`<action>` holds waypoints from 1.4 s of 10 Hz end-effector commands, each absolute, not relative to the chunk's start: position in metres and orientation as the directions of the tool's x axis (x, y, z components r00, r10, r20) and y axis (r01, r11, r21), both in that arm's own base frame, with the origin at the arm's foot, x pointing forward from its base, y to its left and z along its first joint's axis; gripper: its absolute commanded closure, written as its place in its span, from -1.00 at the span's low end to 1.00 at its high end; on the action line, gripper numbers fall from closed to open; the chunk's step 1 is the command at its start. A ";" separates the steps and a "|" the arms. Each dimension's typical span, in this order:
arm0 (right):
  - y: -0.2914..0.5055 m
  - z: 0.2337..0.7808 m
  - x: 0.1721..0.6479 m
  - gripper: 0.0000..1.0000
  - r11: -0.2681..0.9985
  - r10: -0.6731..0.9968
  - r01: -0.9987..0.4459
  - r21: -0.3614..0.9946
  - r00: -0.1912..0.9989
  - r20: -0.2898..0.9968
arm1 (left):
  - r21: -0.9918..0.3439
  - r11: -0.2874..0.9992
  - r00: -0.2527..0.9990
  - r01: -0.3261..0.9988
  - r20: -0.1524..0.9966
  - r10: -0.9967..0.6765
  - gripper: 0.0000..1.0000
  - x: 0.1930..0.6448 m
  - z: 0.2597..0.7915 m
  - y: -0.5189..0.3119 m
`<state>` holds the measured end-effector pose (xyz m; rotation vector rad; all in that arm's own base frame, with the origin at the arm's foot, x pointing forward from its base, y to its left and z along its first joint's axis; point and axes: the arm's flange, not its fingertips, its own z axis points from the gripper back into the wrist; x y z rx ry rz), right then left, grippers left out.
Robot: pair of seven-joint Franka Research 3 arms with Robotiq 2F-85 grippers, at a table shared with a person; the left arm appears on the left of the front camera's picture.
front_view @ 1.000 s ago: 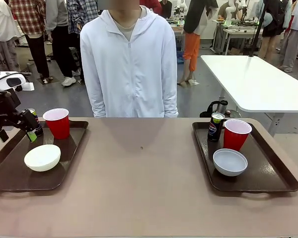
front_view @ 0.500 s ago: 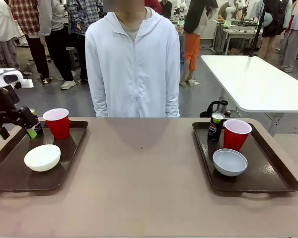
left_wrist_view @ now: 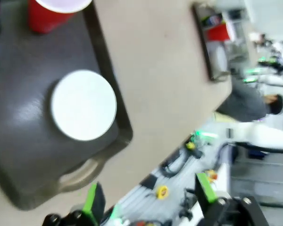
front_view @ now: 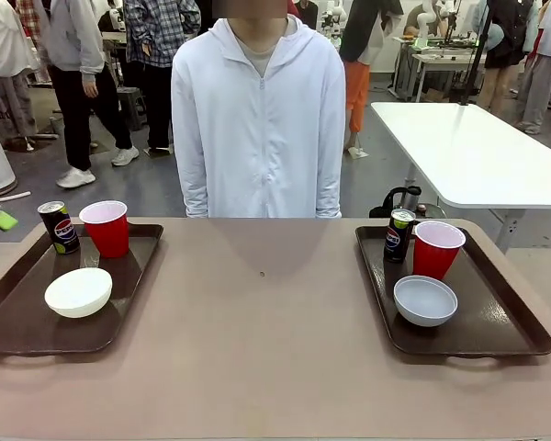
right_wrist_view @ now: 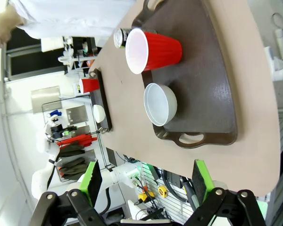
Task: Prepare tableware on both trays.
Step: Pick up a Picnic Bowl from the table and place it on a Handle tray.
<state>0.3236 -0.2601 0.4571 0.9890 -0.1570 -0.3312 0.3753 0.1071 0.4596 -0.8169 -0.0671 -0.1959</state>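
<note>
In the left wrist view, the left gripper [left_wrist_view: 146, 200] gapes wide and empty at bottom centre; the left tray [left_wrist_view: 19, 155] with its bowl [left_wrist_view: 83, 104] sits upper left. The right gripper [right_wrist_view: 146, 181], equally wide, is below the right tray [right_wrist_view: 212, 84].

Each tray [front_view: 18, 317] [front_view: 510, 322] holds cup, bowl, can
</note>
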 end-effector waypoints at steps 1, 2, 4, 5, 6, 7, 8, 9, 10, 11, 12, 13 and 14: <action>-0.260 0.458 0.321 -1.00 0.516 -0.334 0.205 0.832 0.942 -0.026 | -0.843 0.504 0.981 0.190 0.137 -0.140 -1.00 0.387 0.436 0.145; -0.260 0.458 0.321 -1.00 0.516 -0.334 0.205 0.832 0.942 -0.026 | -0.877 0.435 0.978 0.205 0.165 -0.127 -1.00 0.388 0.425 0.165; -0.260 0.458 0.321 -1.00 0.516 -0.334 0.205 0.832 0.942 -0.026 | -0.901 0.360 0.971 0.240 0.219 -0.099 -1.00 0.380 0.408 0.190; -0.260 0.458 0.321 -1.00 0.516 -0.334 0.205 0.832 0.942 -0.026 | -0.905 0.354 0.971 0.237 0.225 -0.076 -1.00 0.380 0.404 0.196; -0.260 0.458 0.321 -1.00 0.516 -0.334 0.205 0.832 0.942 -0.026 | -0.904 0.355 0.971 0.237 0.227 -0.071 -1.00 0.380 0.402 0.198; -0.260 0.458 0.321 -1.00 0.516 -0.334 0.205 0.832 0.942 -0.026 | -0.903 0.358 0.971 0.238 0.229 -0.068 -1.00 0.382 0.399 0.195; -0.260 0.458 0.321 -1.00 0.516 -0.334 0.205 0.832 0.942 -0.026 | -0.895 0.382 0.973 0.232 0.222 -0.071 -1.00 0.387 0.399 0.190; -0.260 0.458 0.321 -1.00 0.516 -0.334 0.205 0.832 0.942 -0.026 | -0.905 0.365 0.976 0.217 0.206 -0.070 -1.00 0.375 0.395 0.198; -0.260 0.458 0.321 -1.00 0.516 -0.334 0.205 0.832 0.942 -0.026 | -0.905 0.365 0.976 0.217 0.206 -0.070 -1.00 0.375 0.395 0.198; -0.260 0.458 0.321 -1.00 0.516 -0.334 0.205 0.832 0.942 -0.026 | -0.905 0.365 0.976 0.217 0.206 -0.070 -1.00 0.375 0.395 0.198; -0.260 0.458 0.321 -1.00 0.516 -0.334 0.205 0.832 0.942 -0.026 | -0.905 0.365 0.976 0.217 0.206 -0.070 -1.00 0.375 0.395 0.198; -0.260 0.458 0.321 -1.00 0.516 -0.334 0.205 0.832 0.942 -0.026 | -0.905 0.365 0.976 0.217 0.206 -0.070 -1.00 0.375 0.395 0.198; -0.260 0.458 0.321 -1.00 0.516 -0.334 0.205 0.832 0.942 -0.026 | -0.905 0.365 0.976 0.217 0.206 -0.070 -1.00 0.375 0.395 0.198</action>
